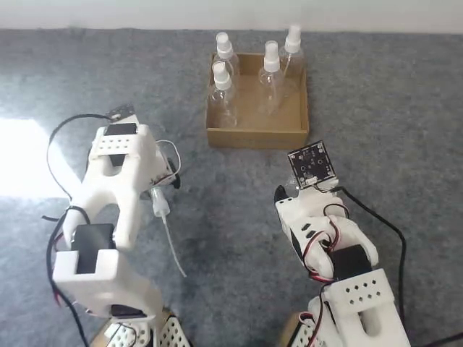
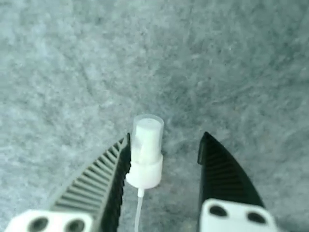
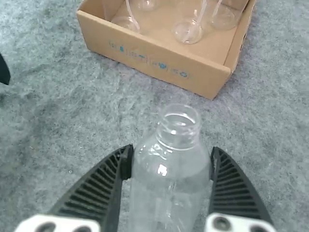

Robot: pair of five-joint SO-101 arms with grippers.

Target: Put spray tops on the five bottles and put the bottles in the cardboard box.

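Before the cardboard box [image 3: 159, 63], the right hand [image 3: 171, 149] clamps the uncapped bottle [image 3: 169, 183] just below its neck. The left hand [image 2: 165, 137] stands open around the spray top [image 2: 146, 154], one finger touching it. Both are probably light, slick plastic; grip the top at its widest part.

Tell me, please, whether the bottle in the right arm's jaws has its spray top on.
Off. The bottle in the right gripper has a bare, open neck; a spray top sits between the left gripper's jaws.
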